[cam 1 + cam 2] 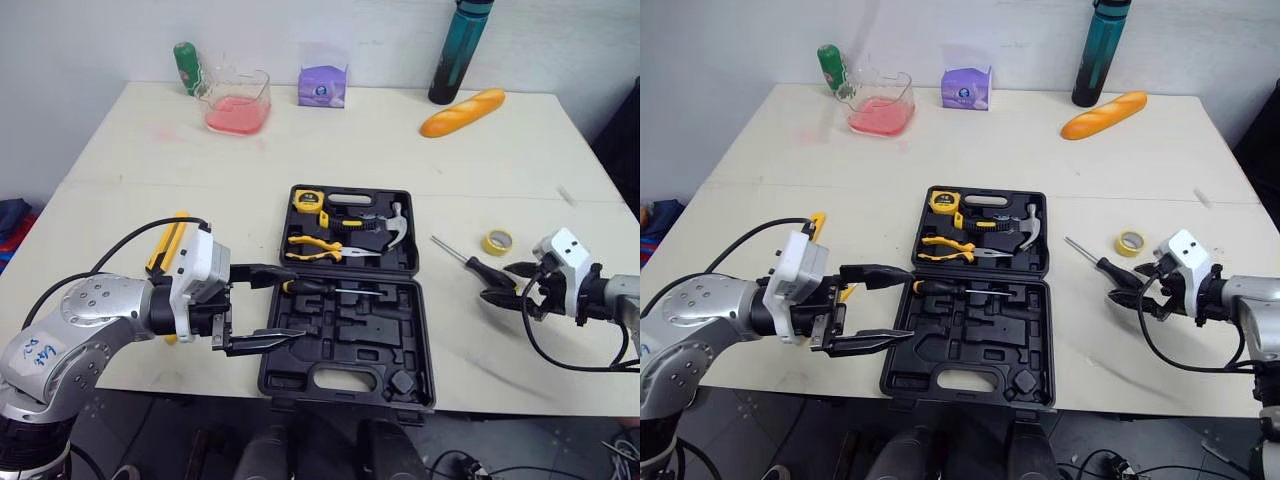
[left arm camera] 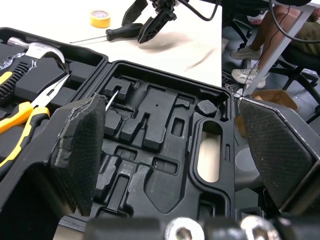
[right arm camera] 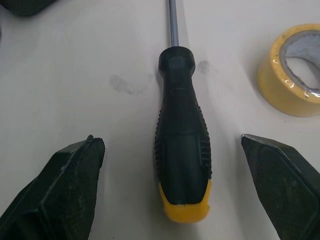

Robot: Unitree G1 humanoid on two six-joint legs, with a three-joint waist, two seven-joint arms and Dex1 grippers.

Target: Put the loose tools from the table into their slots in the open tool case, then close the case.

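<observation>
The black tool case (image 1: 412, 330) lies open at the table's front middle. Its far half holds a tape measure (image 1: 306, 200), yellow-handled pliers (image 1: 312, 247) and a hammer (image 1: 392, 228). A screwdriver (image 1: 330, 288) lies along the hinge. The near half shows empty moulded slots (image 2: 150, 130). My left gripper (image 1: 287, 303) is open, its fingers reaching over the case's near-left edge with nothing between them. On the table right of the case lies a black-handled screwdriver (image 3: 182, 140). My right gripper (image 1: 506, 283) is open around its handle end, not touching it. A yellow tape roll (image 1: 497, 241) sits just beyond.
A yellow and black tool (image 1: 165, 243) lies on the table left of the case, partly under my left arm. Along the back stand a green bottle (image 1: 187, 68), a clear tub with pink contents (image 1: 238, 103), a purple box (image 1: 322, 85), a teal bottle (image 1: 460, 50) and a bread loaf (image 1: 462, 112).
</observation>
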